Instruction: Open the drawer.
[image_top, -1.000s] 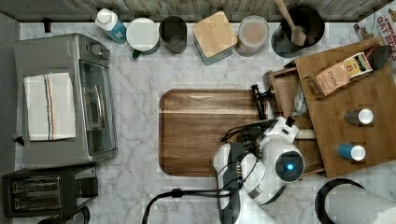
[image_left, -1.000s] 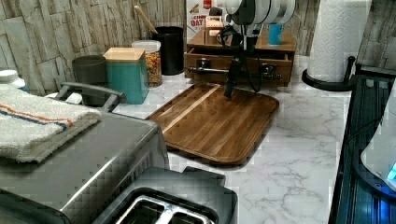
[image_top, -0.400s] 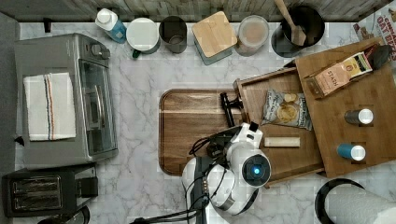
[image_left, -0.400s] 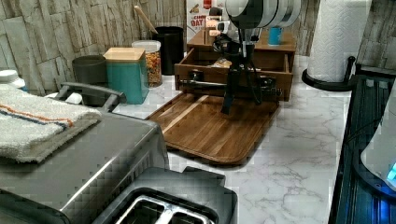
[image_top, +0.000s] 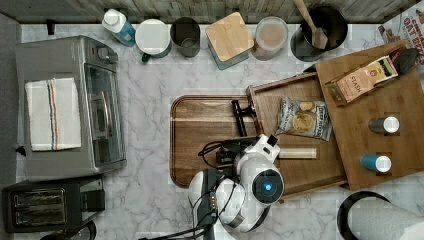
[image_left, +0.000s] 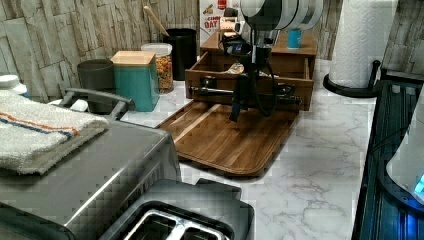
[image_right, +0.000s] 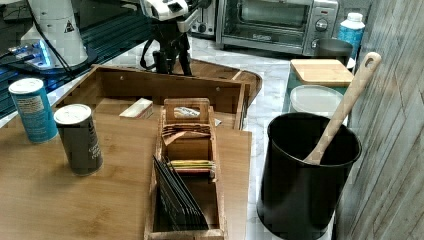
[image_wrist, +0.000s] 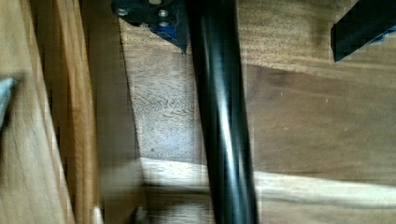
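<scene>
Marble counter: open drawer holding chip bag.

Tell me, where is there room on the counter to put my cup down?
Bare marble lies between the toaster oven and the cutting board. Along the wall, the jars crowd together. The open drawer overhangs the board, with the gripper at its handle.

i see a white marble counter under a grey wood-plank wall, with a toaster oven and a toaster on it.
</scene>
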